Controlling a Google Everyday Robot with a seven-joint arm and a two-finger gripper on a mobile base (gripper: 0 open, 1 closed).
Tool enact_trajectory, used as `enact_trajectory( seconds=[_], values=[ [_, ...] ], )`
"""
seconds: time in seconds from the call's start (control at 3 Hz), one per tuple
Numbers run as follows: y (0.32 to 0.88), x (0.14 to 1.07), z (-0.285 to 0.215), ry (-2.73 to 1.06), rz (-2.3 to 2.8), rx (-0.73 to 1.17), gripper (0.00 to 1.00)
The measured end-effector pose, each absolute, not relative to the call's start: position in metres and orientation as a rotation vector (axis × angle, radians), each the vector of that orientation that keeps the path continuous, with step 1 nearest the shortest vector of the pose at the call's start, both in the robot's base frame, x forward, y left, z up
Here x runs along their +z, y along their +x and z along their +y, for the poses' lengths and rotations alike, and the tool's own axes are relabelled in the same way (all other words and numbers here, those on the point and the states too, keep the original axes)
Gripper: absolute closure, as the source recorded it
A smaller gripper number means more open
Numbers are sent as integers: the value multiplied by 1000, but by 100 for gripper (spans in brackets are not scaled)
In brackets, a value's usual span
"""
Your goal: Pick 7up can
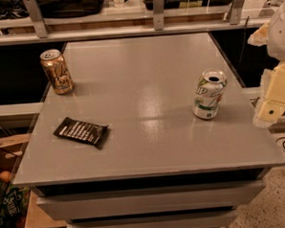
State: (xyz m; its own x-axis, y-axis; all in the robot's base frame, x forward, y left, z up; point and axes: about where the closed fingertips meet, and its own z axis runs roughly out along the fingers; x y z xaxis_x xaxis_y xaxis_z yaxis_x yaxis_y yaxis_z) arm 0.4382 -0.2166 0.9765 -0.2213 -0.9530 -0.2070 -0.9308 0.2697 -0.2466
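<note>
The 7up can [209, 94] is white with green lettering, a red spot and a silver top. It stands upright on the right side of the grey table top [144, 63]. My gripper [272, 104], made of cream-coloured parts, hangs at the right edge of the view. It is just beyond the table's right edge, to the right of the can and apart from it. It holds nothing that I can see.
A gold-brown can [57, 71] stands at the far left of the table. A black snack packet [81, 131] lies flat at the front left. Drawers [152, 199] sit under the top. A metal shelf rail [128, 31] runs behind. Boxes [10, 190] stand on the floor at left.
</note>
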Motion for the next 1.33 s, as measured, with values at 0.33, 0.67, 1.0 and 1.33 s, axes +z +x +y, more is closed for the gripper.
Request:
enact_trajectory(
  seconds=[0.33, 0.67, 1.0, 1.33],
  values=[
    [438, 978, -217, -1714, 2222, -96, 0],
    [443, 971, -219, -1691, 2178, -17, 0],
    [452, 957, -220, -1663, 2109, 95, 0],
    [462, 945, -226, -1649, 2073, 145, 0]
  ],
)
